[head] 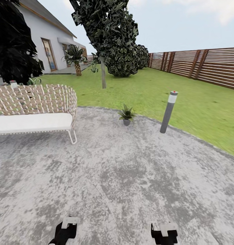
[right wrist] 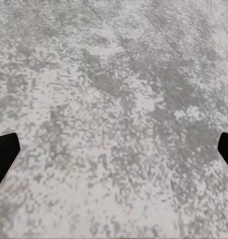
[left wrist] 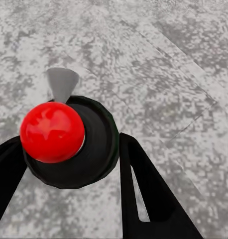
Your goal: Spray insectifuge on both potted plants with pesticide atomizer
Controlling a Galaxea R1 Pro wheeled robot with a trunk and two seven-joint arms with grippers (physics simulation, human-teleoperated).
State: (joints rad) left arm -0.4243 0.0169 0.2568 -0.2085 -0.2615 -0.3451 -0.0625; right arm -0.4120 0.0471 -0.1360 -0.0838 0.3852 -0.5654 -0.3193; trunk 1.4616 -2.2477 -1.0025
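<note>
Potted plant (head: 126, 115) stands far ahead at the patio's (head: 130, 177) far rim, somewhat nearer the right gripper (head: 164, 233) than the left gripper (head: 64, 231). A bollard lamp (head: 168, 111) stands to its right and a wicker sofa (head: 35, 109) to its left, with bare stone between robot and plant.

Left wrist view: the left gripper (left wrist: 69, 149) appears clenched on a dark round body, apparently the pesticide atomizer (left wrist: 96, 149) seen end-on.

Right wrist view: the right gripper (right wrist: 114, 149) is spread wide and holds nothing.

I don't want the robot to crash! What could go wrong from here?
1. Rolling to the plant, it might bump the lamp, which stands close beside it at the patio's edge.
2. The plant is small and far off, so spray from here would likely miss.
3. A dark round thing with a red ball sits between the fingers of the left gripper. How firmly it is held is unclear, so it could slip.
</note>
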